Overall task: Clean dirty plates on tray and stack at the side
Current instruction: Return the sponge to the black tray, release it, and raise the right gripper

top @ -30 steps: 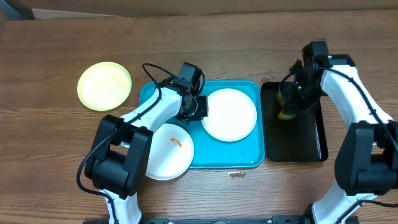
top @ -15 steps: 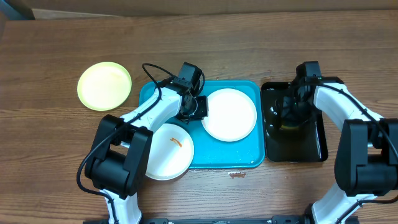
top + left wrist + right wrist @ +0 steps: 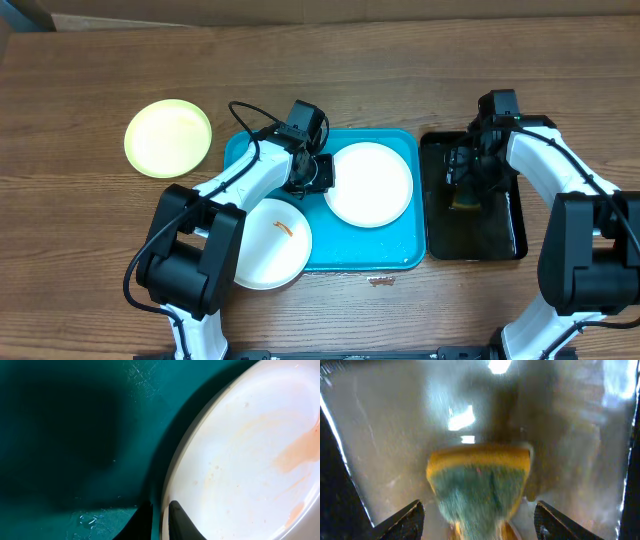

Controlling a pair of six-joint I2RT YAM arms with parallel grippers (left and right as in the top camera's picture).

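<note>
The overhead view is bright and even, sharp across the counter (image 3: 400,70); shadows under the arms are short and soft; the black tray (image 3: 500,235) below the right jaws shows a faint sheen. The left wrist view is very close and sharp; a broad dark shadow lies on the turquoise tray (image 3: 75,435) left of the left jaws; the white plate (image 3: 240,460) to their right shows clear orange stains. The right wrist view is blurred throughout; white glare spots sit beyond the right jaws; the sponge (image 3: 480,485) between them is smeared, its edges indistinct.
</note>
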